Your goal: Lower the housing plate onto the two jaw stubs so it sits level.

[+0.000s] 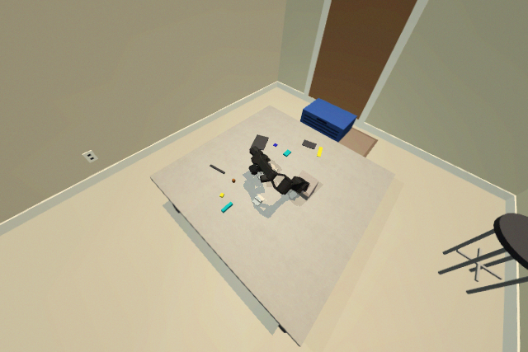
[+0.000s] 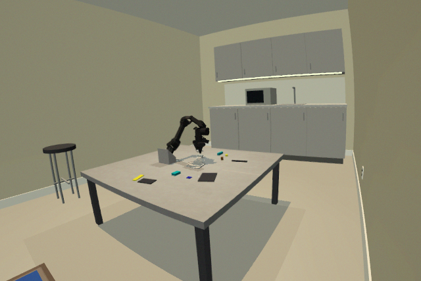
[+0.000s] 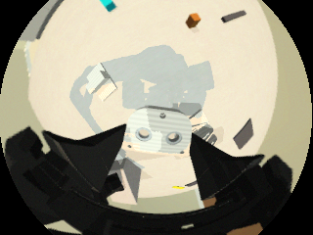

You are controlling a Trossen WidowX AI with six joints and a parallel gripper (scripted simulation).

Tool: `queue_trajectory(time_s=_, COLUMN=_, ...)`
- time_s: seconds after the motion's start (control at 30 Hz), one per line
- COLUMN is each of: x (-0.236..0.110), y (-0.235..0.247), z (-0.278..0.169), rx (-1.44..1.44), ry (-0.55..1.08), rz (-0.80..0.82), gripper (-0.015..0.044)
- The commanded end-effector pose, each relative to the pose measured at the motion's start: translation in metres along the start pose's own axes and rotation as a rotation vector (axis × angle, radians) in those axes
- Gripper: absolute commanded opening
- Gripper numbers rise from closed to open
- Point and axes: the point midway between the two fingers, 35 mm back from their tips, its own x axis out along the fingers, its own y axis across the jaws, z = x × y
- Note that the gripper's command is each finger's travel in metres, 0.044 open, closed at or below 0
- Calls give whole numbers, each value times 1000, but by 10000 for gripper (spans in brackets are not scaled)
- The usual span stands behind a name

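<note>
Beige walls and a pale floor surround a grey-topped table [image 1: 323,228] [image 2: 190,193], with a blue drawer chest [image 1: 328,114] beyond one edge and a dark-seated stool [image 1: 516,232] [image 2: 59,149] standing off to the side. Over the table, the black gripper [image 1: 256,169] [image 2: 199,150] [image 3: 158,131] points downward, its fingers set wide and closed on the housing plate [image 3: 158,128]. That plate, light grey with rounded corners, spans the space between the two fingertips, showing two large round holes and a small screw-like dot near its far edge. It is held above the table; whether any part of it touches the jaw stubs below cannot be told, since the plate and the gripper cover much of that spot.

Partly hidden just beside the plate, near one finger, lies a cluster of pale and grey parts [image 3: 204,133], too small to make out singly. Ahead of the gripper in the wrist view, a small white block-like piece [image 1: 258,199] [image 3: 101,81] sits apart on the table. Farther ahead are an orange cube [image 1: 233,180] [image 2: 222,158] [image 3: 193,21] and a dark bar [image 1: 217,168] [image 2: 239,160] [image 3: 234,16].
</note>
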Motion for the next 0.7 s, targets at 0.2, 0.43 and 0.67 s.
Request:
queue_trajectory(time_s=0.2, x=1, y=-27, z=-20, rx=165, ry=6, rz=2, gripper=351)
queue_trajectory(time_s=0.43, x=2, y=-43, z=-36, rx=280, ry=4, rz=6, gripper=351)
queue_trajectory(time_s=0.67, x=3, y=-59, z=-54, rx=399, ry=0, rz=14, gripper=351)
